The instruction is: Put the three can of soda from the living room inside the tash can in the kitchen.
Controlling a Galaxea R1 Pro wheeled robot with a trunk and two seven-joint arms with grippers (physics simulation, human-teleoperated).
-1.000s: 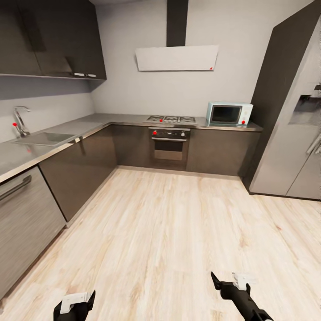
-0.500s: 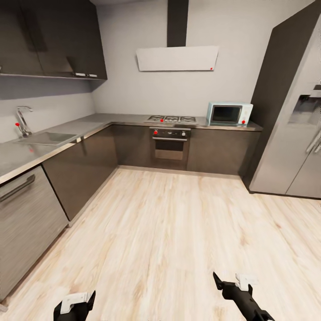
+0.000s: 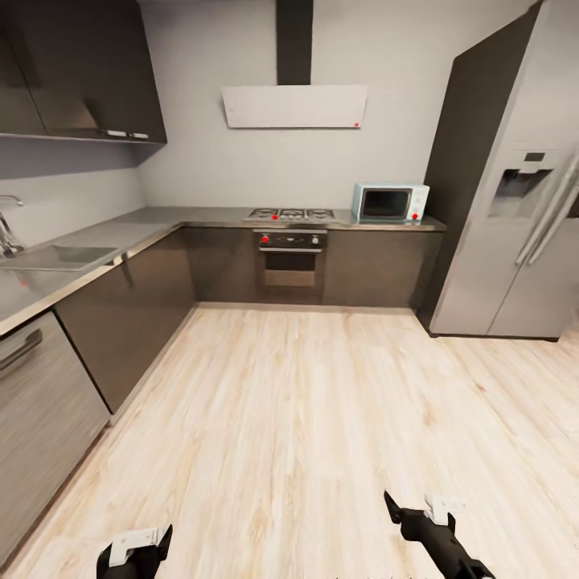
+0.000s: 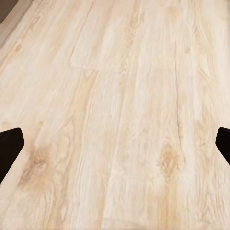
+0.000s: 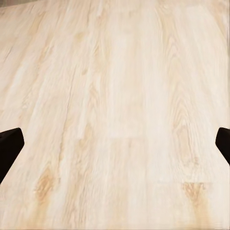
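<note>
In the kitchen, seen from the head camera, a light wood plank floor (image 3: 305, 418) spreads ahead of the robot. Along the left runs a grey steel counter (image 3: 88, 245) with a sink (image 3: 56, 257) and a chrome tap (image 3: 8, 221), dark upper cabinets (image 3: 80, 72) above it and grey drawer fronts (image 3: 40, 402) below. On the far wall stand an oven (image 3: 290, 257) under a gas hob (image 3: 291, 214), a white extractor hood (image 3: 294, 106) above, and a pale blue microwave (image 3: 390, 203) on the counter to the hob's right. A tall steel fridge (image 3: 523, 217) occupies the right side. The left gripper (image 3: 137, 551) and right gripper (image 3: 418, 519) sit low over bare floor. In each wrist view the two dark fingertips (image 4: 9, 148) (image 5: 9, 146) lie at opposite edges, spread wide with nothing between them. The visible part of the kitchen includes neither soda cans nor a bin.
</note>
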